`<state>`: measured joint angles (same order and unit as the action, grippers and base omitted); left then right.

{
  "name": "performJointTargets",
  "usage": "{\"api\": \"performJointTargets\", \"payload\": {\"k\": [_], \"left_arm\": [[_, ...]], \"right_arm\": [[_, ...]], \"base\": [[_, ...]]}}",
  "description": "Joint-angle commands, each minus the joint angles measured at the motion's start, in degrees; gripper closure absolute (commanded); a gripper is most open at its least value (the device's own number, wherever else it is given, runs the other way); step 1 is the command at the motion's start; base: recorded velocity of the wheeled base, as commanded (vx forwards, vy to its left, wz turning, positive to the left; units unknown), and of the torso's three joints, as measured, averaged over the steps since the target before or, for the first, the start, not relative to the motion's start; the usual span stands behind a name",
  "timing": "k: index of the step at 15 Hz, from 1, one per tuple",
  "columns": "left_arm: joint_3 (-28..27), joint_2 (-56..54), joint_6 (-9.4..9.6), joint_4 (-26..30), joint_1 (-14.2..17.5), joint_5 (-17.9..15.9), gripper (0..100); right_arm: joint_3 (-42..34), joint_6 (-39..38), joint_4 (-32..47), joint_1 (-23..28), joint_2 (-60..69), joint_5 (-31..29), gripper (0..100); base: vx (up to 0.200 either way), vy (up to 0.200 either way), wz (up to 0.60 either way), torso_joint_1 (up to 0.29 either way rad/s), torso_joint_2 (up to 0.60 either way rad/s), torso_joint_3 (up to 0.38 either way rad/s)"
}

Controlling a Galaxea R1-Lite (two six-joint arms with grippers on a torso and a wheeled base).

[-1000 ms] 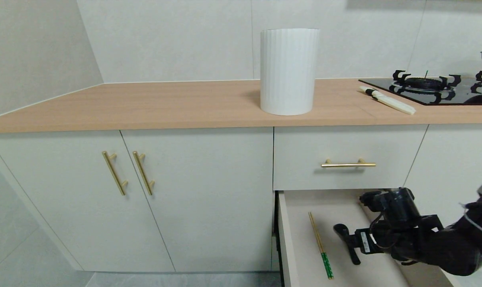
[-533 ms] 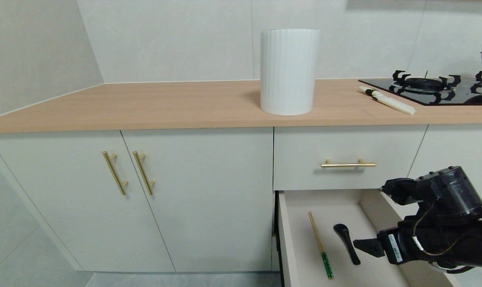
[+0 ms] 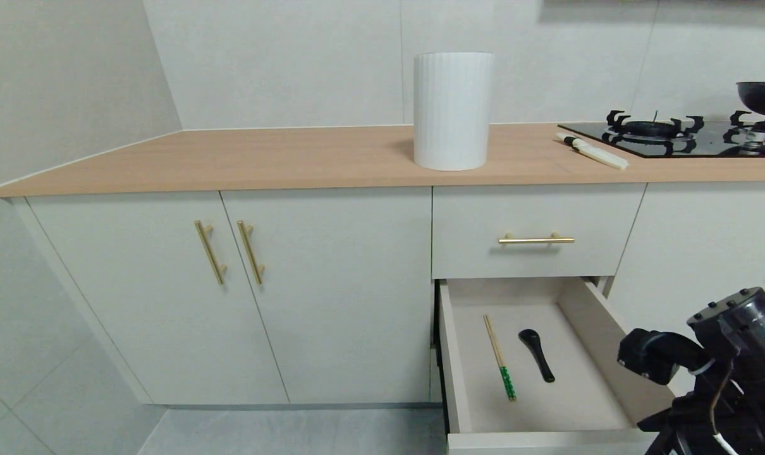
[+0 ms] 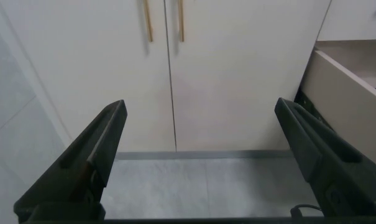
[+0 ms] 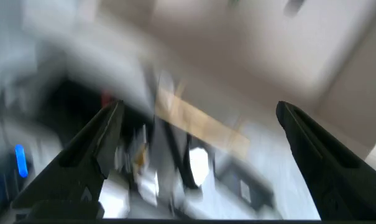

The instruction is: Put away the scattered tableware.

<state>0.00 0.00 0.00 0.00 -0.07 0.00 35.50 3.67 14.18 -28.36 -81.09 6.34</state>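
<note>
R gripper & L gripper wide open, empty; chopsticks & black spoon lie apart in open drawer.

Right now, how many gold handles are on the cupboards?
3. The left door handle and right door handle stand upright, side by side; the drawer handle lies level on the shut drawer. The open drawer below may hide another.
</note>
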Motion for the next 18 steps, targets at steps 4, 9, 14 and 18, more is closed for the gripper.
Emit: {"api": "performJointTargets", "payload": {"k": [4,9,14,18], "left_arm": [[0.00,0.09,0.00,0.00,-0.01,0.00,0],[0.00,0.09,0.00,0.00,-0.01,0.00,0],[0.00,0.00,0.00,0.00,-0.01,0.00,0],[0.00,0.00,0.00,0.00,-0.01,0.00,0]], "right_arm": [[0.36,5.38,5.42,0.05,-5.74,3.07,0],[4.93,-3.05,5.51,-0.21,-14.62,1.83,0],[9.50,-13.34,5.25,-0.21,-18.58,-4.32,0],[10.91,-15.97,3.40,-0.21,-20.42,-7.57,0]], "base": [[0.000,0.000,0.00,0.000,0.00,0.000],[0.000,0.000,0.00,0.000,0.00,0.000],[0.000,0.000,0.00,0.000,0.00,0.000],[0.000,0.000,0.00,0.000,0.00,0.000]]}}
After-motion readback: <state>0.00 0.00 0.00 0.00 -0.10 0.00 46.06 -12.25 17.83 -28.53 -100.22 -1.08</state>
